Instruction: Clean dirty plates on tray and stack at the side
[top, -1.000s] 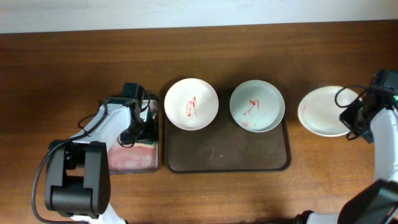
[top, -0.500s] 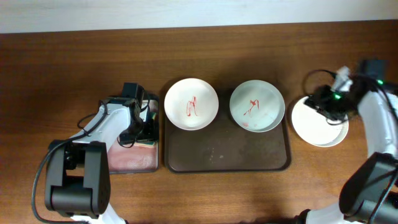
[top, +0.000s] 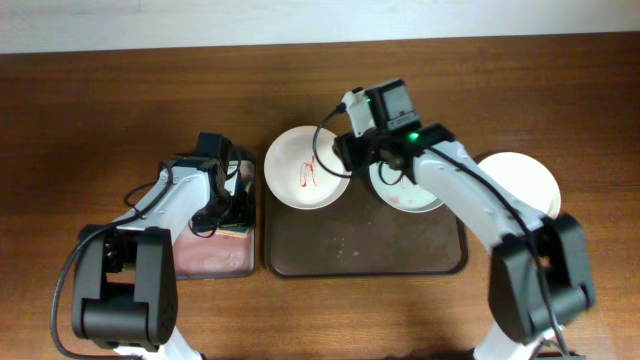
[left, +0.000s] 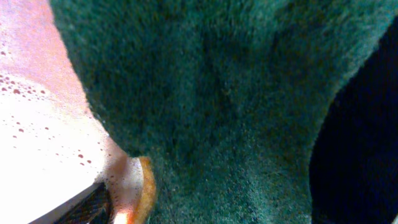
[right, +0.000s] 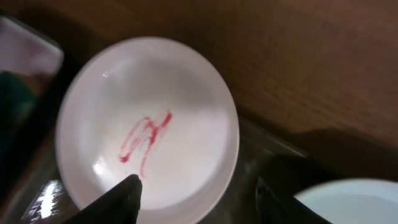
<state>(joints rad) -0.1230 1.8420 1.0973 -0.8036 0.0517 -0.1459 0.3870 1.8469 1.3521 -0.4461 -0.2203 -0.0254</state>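
Note:
Two dirty white plates lie on the far end of the dark tray (top: 365, 245). The left plate (top: 305, 170) (right: 146, 124) has a red scribble. The right plate (top: 415, 185) (right: 354, 199), also smeared red, is partly under my right arm. A clean white plate (top: 525, 185) rests on the table at the right. My right gripper (top: 340, 155) (right: 196, 196) hovers open over the left plate's right rim, holding nothing. My left gripper (top: 235, 195) is down in the soapy basin (top: 210, 255), and a green sponge (left: 217, 93) fills its wrist view and hides the jaws.
Pinkish foam (left: 37, 124) lies beside the sponge in the basin, left of the tray. A pale wall edge (top: 320, 20) runs along the far side of the wooden table (top: 100, 100).
My right arm has swung from the clean plate at the right across to the left dirty plate, and its jaws have opened. The left arm has not moved.

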